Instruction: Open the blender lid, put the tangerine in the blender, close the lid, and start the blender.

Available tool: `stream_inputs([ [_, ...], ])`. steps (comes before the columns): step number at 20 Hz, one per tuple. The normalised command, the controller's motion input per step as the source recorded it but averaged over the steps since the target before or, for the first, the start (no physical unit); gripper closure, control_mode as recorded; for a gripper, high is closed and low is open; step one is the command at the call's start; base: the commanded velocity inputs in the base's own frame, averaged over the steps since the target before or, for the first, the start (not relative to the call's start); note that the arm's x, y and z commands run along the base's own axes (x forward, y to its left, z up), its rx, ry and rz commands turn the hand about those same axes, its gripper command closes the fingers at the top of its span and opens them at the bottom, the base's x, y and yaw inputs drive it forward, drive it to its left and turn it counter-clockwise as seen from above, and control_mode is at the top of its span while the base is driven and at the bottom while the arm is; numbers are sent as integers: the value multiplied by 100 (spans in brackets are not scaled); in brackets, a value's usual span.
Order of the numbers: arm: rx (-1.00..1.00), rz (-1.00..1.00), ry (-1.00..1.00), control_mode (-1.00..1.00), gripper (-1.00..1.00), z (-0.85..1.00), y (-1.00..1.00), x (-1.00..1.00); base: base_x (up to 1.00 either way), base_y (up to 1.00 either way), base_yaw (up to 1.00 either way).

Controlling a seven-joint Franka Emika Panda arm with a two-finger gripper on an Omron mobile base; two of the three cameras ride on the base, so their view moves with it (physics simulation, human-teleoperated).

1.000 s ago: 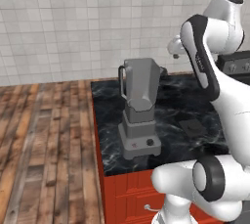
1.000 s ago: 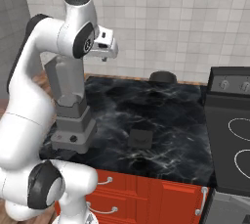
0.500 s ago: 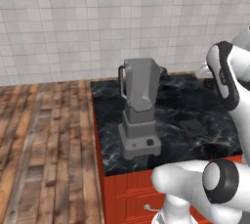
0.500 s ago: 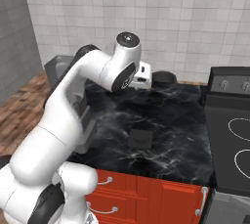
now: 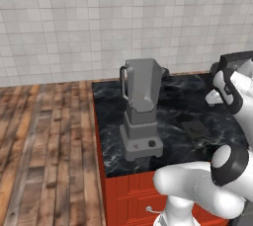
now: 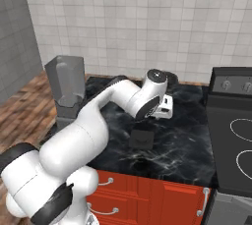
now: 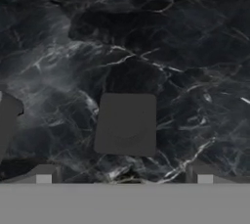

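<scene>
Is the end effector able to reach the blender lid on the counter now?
Probably yes. The blender lid lies flat on the bare counter, nothing around it, and the end effector is open just beside it.

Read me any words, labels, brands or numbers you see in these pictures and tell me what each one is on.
None can be read.
The blender base, with its knob and red button, carries no legible marking.
The blender lid on the counter is plain.
The stove panel shows knobs only, no legible text.
</scene>
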Motion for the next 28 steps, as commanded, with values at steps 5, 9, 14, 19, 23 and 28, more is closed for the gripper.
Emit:
stream_inputs([
  [5,-7,0,17,-100,-100,-66,10,24,0,0,0],
  [9,-6,0,10,-100,-100,-57,0,4,0,0,0],
  [14,-4,0,0,-100,-100,-39,21,0,0,0,0],
  [19,-3,1,1,-100,-100,-50,36,1,0,0,0],
  [23,-1,0,5,-100,-100,-43,13,17,0,0,0],
  [28,0,0,5,-100,-100,-21,-3,22,0,0,0],
])
